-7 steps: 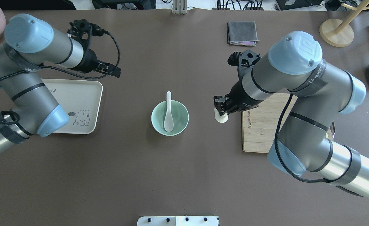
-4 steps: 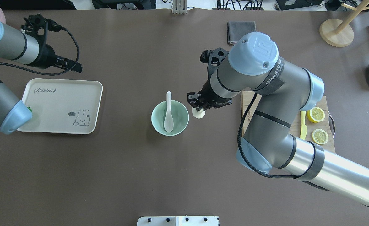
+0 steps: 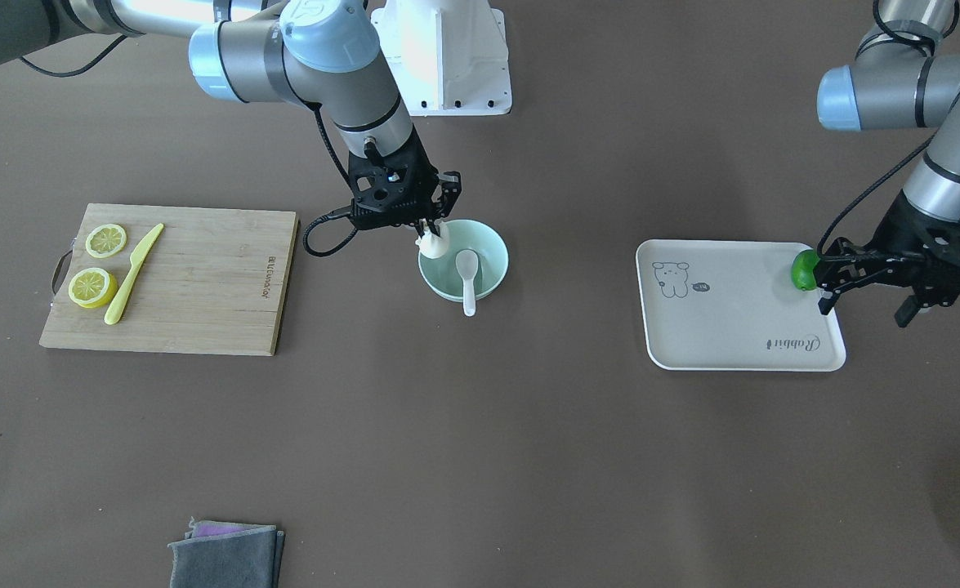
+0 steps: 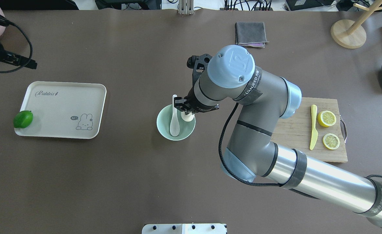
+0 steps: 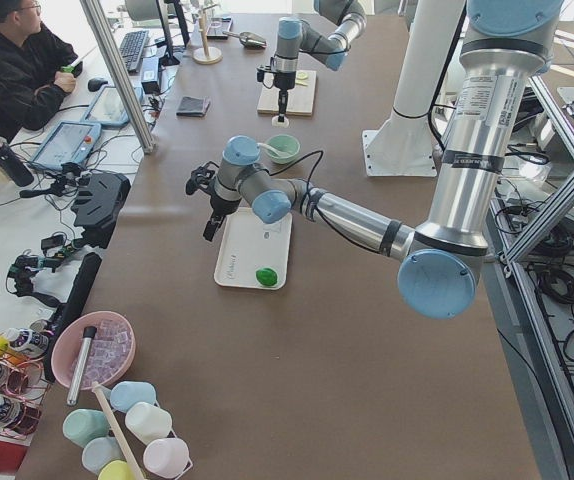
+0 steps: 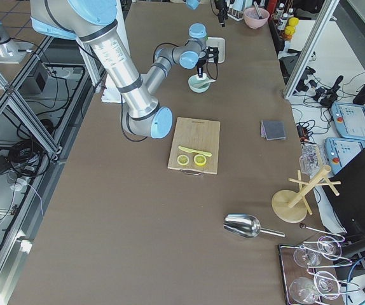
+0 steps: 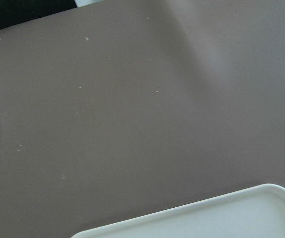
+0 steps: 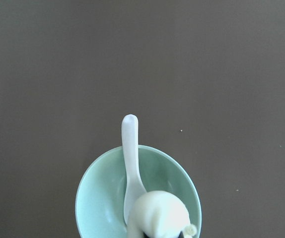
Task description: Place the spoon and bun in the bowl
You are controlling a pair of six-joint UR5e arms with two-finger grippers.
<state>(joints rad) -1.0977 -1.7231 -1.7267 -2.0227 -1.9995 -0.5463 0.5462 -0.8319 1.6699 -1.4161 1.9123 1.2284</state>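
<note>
The right arm is reaching in over the bowl (image 4: 164, 125), and the right jaws are pinching the bun (image 4: 187, 116) from above, 1 finger on each side of it. The bun is hanging inside the bowl's rim on the robot's right side, just beside the spoon (image 4: 174, 120). In the right wrist view the bun (image 8: 158, 215) is covering the lower part of the spoon (image 8: 131, 153). Whether it is touching the bowl (image 8: 95, 198) cannot be told.

The spoon is lying in the bowl, scoop down in the hollow. Its handle is leaning on the far rim and sticking out past it, away from the robot. The front-facing view is showing the same thing, with the handle of the spoon (image 3: 468, 273) pointing out over the rim of the bowl (image 3: 489, 255) and the bun (image 3: 432, 245) at the opposite side.

The left jaws are hanging spread and holding nothing, up above the left end of the white tray (image 4: 64, 107) and well apart from the bowl. A green lime (image 4: 23, 119) is sitting at that end of the tray.

On the robot's right, a wooden cutting board (image 4: 295, 130) is lying on the bench, carrying 2 lemon halves (image 4: 326, 118) and a yellow-green knife (image 4: 313, 126). A folded grey cloth (image 4: 251, 33) is lying at the far side of the bench.
</note>
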